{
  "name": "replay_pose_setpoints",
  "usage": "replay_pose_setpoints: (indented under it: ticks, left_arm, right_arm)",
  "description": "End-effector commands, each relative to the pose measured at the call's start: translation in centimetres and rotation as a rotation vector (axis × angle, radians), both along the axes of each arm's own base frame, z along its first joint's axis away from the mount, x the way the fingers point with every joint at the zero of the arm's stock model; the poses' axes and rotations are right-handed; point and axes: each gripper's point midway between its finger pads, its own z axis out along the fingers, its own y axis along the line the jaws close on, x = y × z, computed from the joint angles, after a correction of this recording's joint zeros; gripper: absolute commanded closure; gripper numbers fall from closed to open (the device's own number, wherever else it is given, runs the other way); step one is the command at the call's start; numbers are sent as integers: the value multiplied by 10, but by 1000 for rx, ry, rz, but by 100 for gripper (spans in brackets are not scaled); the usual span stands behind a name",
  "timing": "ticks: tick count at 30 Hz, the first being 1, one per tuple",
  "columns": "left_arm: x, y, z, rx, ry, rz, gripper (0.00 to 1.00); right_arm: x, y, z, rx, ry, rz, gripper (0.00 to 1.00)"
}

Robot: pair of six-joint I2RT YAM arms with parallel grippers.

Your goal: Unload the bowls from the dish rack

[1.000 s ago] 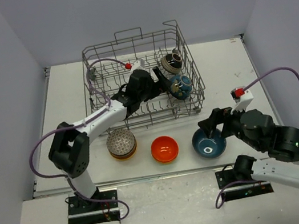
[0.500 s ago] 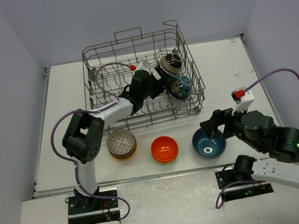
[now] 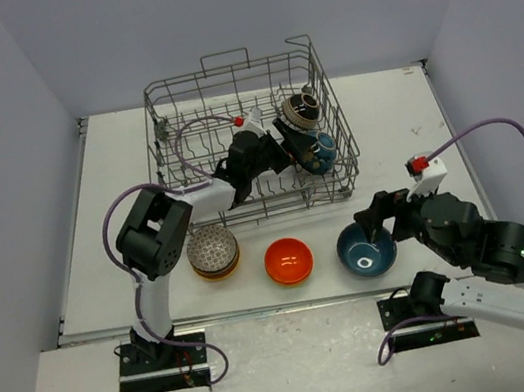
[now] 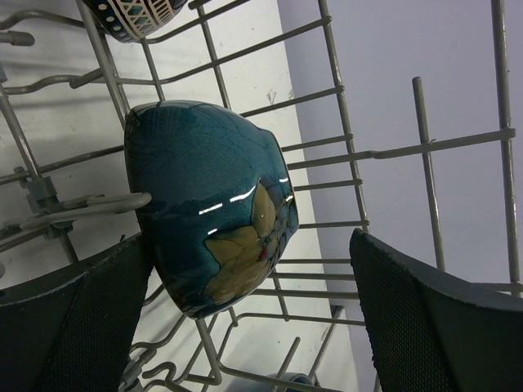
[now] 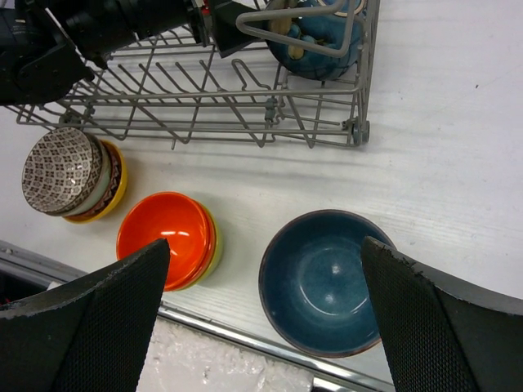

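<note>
Teal bowl [image 4: 212, 204], on edge in rack [image 4: 422, 122]: glazed, slick, brittle; grip across rim. Left fingers [image 4: 425, 318], right fingers [image 5: 425, 327]: spread, empty.

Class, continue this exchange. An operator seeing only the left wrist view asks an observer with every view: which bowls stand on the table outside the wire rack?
Observer: In front of the grey wire dish rack: a checker-patterned bowl stacked on others, an orange bowl on a yellow-green one, a lone dark blue bowl.
Operator: Where is the right gripper?
Observer: The right gripper hangs open over it, gripping nothing.
Operator: How many bowls are racked?
Observer: Two, at its right end: the glossy teal bowl and a black-and-cream banded bowl.
</note>
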Motion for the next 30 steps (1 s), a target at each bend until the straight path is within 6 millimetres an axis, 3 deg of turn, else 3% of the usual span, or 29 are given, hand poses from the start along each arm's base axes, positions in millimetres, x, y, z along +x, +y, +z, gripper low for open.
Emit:
replay_pose_setpoints:
  ticks: [1, 12, 25, 28, 30]
  left_arm:
    - [-2, -4, 20, -106, -41, -45, 0]
    - [-11, -8, 42, -204, -120, -94, 10]
    - [-11, -21, 46, -258, -131, -143, 33]
    - [-7, -24, 43, -249, -127, -144, 35]
    - [-7, -27, 38, -246, -119, -151, 42]
  right_arm:
    - [4, -3, 11, -5, -25, -24, 1]
    - [5, 3, 5, -36, -5, -3, 1]
    - [5, 5, 6, -42, -7, 10, 1]
    - [5, 5, 6, -45, -7, 13, 1]
    - [5, 6, 6, -44, -7, 14, 1]
